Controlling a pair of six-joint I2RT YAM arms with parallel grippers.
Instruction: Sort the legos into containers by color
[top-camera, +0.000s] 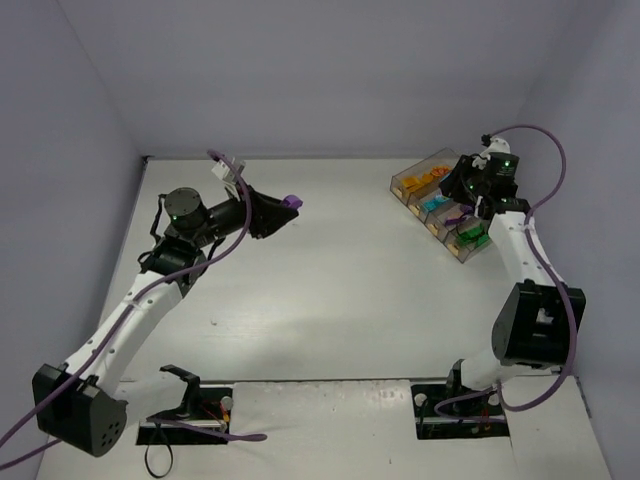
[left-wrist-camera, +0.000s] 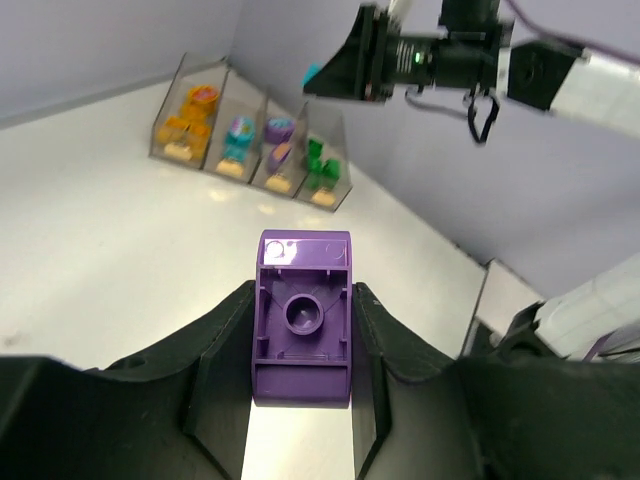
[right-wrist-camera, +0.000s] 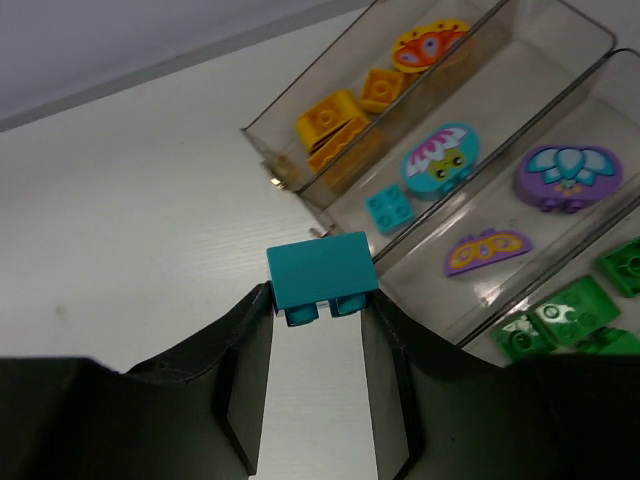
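**A brick clamped in each set of fingers**

The left fingers (left-wrist-camera: 235, 340) are clamped on a purple brick (left-wrist-camera: 303, 320), which is held above the surface (left-wrist-camera: 110, 250), well apart from the tray (left-wrist-camera: 172, 110). The right fingers (right-wrist-camera: 250, 345) are closed on a teal brick (right-wrist-camera: 321, 270), held just beside the tray's end. In the top view the teal brick is hidden behind the right wrist. The green bin (right-wrist-camera: 560, 265) is cut off at the edge of the right wrist view.

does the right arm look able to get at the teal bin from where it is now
Probably yes. The right arm has its jaws shut on a teal brick just short of the near end of the teal bin, which is open-topped. Nothing stands between them.
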